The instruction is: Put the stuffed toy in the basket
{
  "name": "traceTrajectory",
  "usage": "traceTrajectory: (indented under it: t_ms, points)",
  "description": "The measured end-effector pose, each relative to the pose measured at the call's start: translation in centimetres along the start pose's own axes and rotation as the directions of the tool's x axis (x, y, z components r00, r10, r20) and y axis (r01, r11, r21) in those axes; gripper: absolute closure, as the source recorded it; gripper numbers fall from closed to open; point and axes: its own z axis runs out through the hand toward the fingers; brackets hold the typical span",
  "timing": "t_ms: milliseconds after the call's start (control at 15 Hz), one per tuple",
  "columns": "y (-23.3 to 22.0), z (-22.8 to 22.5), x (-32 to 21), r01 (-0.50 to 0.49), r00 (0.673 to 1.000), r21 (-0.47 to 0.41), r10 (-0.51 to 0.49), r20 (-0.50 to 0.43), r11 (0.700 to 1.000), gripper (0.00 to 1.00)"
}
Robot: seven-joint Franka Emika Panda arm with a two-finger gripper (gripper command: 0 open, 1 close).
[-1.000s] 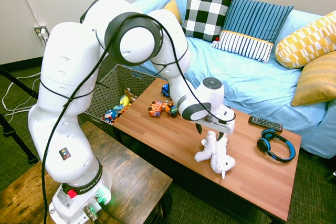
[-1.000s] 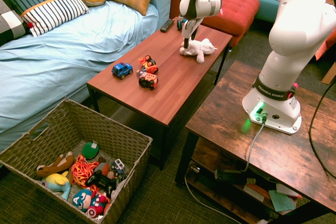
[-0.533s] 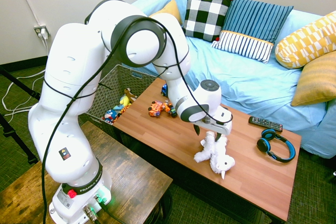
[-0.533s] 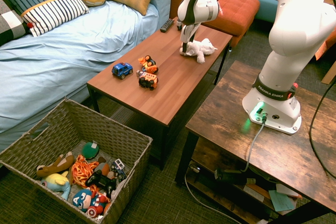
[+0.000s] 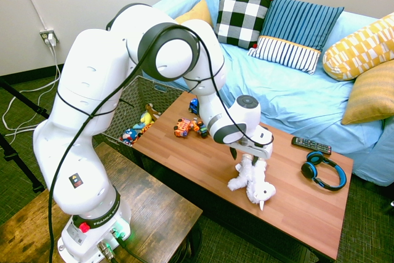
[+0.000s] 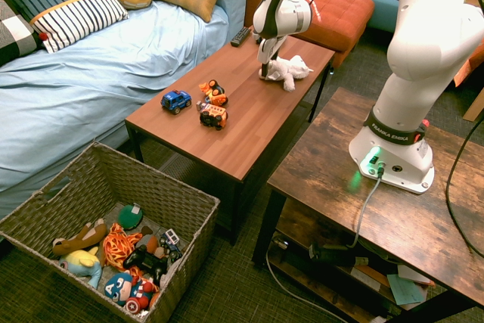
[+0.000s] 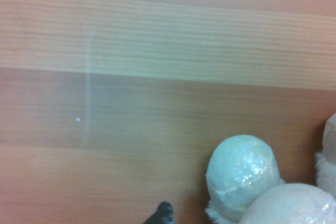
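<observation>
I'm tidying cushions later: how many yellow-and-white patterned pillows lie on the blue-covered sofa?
1: the yellow-and-white patterned pillow, at the sofa's end, beside an orange-gold pillow.

The sofa cover (image 5: 280, 100) looks plain pale blue.

Pale, sparkly feet (image 7: 244, 174) with white fluff at their edges are seen close together above the wood-grained table (image 7: 131, 114).
</observation>
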Motion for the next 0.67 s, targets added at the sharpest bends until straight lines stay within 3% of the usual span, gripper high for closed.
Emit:
traceTrajectory:
  t_ms: [667]
  points:
    - [0.7, -0.6, 2.2, -0.035, 0.999, -0.001, 0.035, -0.01, 0.999, 1.0]
